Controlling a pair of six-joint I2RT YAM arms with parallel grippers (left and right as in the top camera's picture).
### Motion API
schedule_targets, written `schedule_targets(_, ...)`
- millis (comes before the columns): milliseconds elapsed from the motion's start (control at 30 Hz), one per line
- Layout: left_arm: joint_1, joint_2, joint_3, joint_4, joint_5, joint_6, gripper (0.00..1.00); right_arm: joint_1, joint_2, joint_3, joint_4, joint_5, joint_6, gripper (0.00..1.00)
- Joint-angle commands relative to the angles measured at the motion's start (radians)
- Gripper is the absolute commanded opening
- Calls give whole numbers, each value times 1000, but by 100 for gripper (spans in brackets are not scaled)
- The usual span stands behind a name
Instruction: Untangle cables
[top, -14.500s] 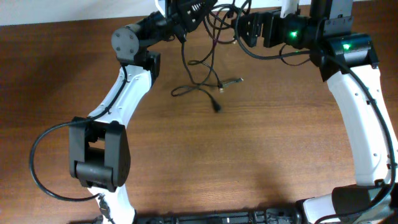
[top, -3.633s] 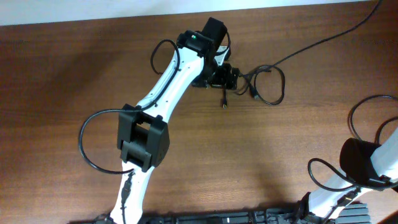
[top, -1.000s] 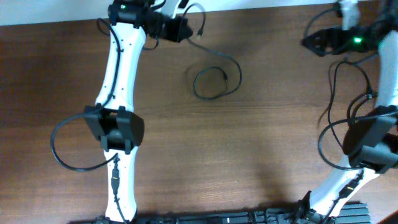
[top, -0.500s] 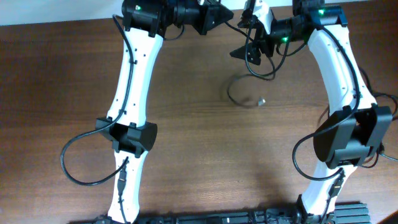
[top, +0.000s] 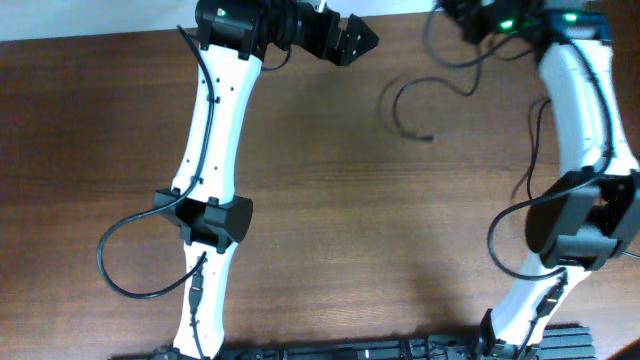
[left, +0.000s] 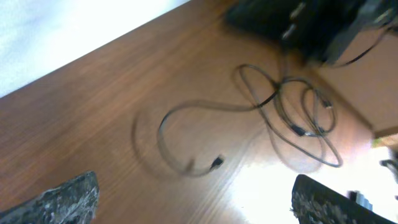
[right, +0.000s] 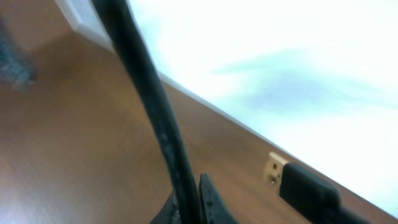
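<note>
your left gripper (top: 360, 40) hangs at 12 o'clock over the tabletop (top: 320, 220), its fingers spread wide. the cable (top: 395, 108) lies looped at 1 o'clock and one strand climbs toward your right gripper (top: 462, 12) at the far edge. that gripper pinches it.

A brown wood-grain counter (top: 320, 230) fills the overhead view. A white wall (top: 90, 15) runs along its far edge, glaring bright in both wrist views.
</note>
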Motion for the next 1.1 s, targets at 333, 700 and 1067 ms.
schedule_targets(333,2,-3,23,-100,-83,25,99,-356,-97,10,9,481,165,4)
schedule_targets(700,1,-3,23,-112,-83,25,99,-472,-73,9,-285,933,60,56)
schedule_targets(1067,1,-3,23,-112,-126,25,99,-482,-72,9,-639,867,55,99)
